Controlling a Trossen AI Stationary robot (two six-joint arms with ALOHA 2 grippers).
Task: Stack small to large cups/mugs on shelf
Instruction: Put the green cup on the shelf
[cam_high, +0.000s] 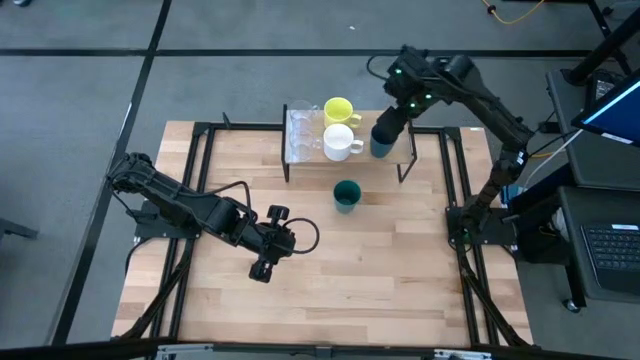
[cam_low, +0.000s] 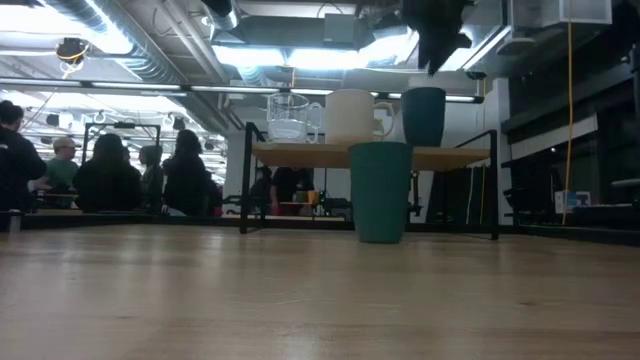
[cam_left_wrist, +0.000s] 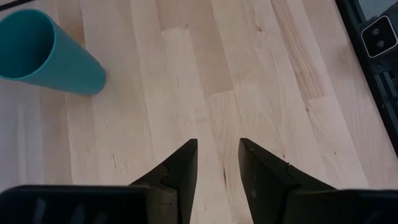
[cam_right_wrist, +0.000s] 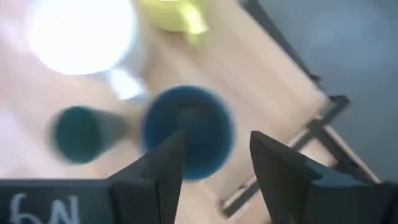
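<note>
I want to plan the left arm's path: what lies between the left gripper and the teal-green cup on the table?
Nothing: in the high view only bare wooden tabletop separates the left gripper from the teal-green cup.

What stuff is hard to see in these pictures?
- Yellow mug: low view, hidden behind the white mug.
- Two clear glasses: high view, too faint to separate.
- Right gripper: low view, cut off at the top edge.
- Blue cup: right wrist view, blurred.
</note>
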